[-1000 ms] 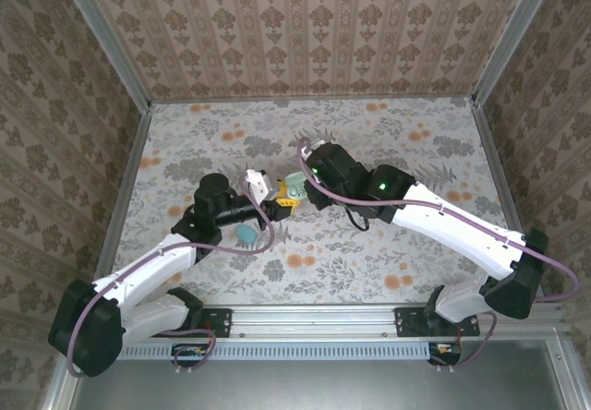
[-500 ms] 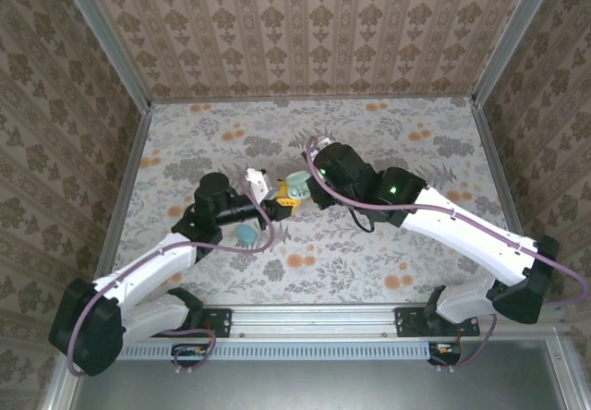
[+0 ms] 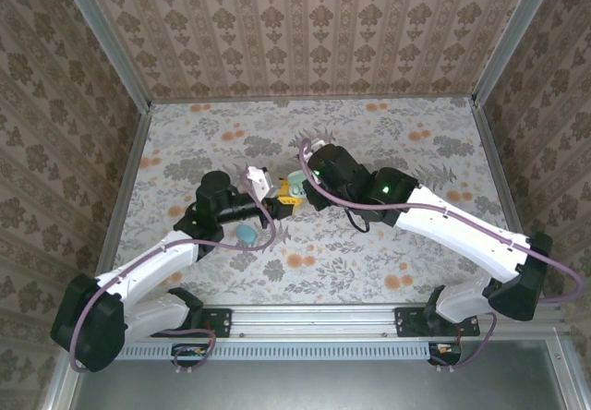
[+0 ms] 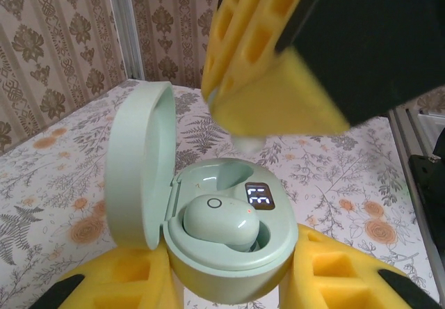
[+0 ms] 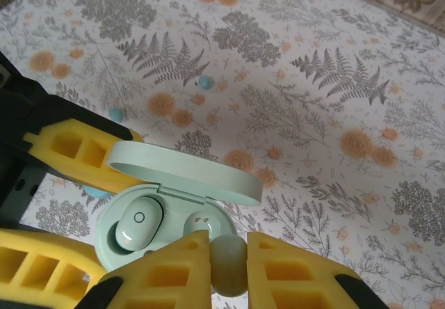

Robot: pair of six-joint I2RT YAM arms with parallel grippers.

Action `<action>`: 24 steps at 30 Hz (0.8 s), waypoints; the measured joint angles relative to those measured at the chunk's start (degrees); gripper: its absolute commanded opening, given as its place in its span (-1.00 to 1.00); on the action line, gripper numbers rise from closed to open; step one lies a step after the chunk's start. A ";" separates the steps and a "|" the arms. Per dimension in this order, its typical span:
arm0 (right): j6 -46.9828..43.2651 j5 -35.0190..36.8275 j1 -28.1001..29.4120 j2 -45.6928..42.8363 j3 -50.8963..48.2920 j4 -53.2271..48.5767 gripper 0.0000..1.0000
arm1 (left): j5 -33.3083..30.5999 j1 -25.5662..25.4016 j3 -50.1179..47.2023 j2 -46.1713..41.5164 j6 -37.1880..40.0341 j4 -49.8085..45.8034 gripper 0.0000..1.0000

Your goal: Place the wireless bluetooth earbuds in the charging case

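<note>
Near edge: both arm bases sit on the rail, left arm reaching up and right, right arm reaching up and left, meeting mid-table. A teal oval object [image 3: 247, 234] lies on the table [image 3: 416, 151] just beside the left forearm.

Left gripper [image 4: 226, 281]: yellow fingers pressed against both sides of the charging case [image 4: 208, 267], pinching it. The case is mint green, roughly upright, and off the table in the left wrist view. Its lid [image 4: 139, 163] is swung open to the left. One earbud [image 4: 222, 222] is seated in the near socket, sitting low in the case. Next to it is a small lit display [image 4: 259, 196]; its digits can't be read for sure.

Right gripper [image 5: 228, 253]: yellow fingers closed on the second earbud [image 5: 229, 271], which is pale green and held between the pads. In the right wrist view it sits just in front of the case rim, near the empty socket [image 5: 201, 222], with the seated bud to the left of that socket. In the left wrist view the right gripper's finger comes down from above, and the pale tip of the held bud hangs just above the open case. A small gap shows, so it isn't in the socket yet.

In the top view both grippers meet at the case, around table centre.

Beyond that is floral tabletop, then the patterned back wall [image 3: 305, 31] and metal corner posts.
</note>
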 measured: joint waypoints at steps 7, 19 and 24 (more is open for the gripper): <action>-0.66 0.00 0.00 1.42 -0.20 0.11 -0.67 | 0.20 0.00 0.00 0.02 -0.50 0.13 -0.91; -1.07 -0.20 0.00 1.68 -0.20 0.11 -0.57 | 0.24 0.00 0.00 0.02 -0.87 0.09 -0.91; -1.05 -0.94 -0.02 1.68 -0.20 0.11 -0.53 | 0.39 0.00 0.00 0.02 -0.87 0.07 -0.92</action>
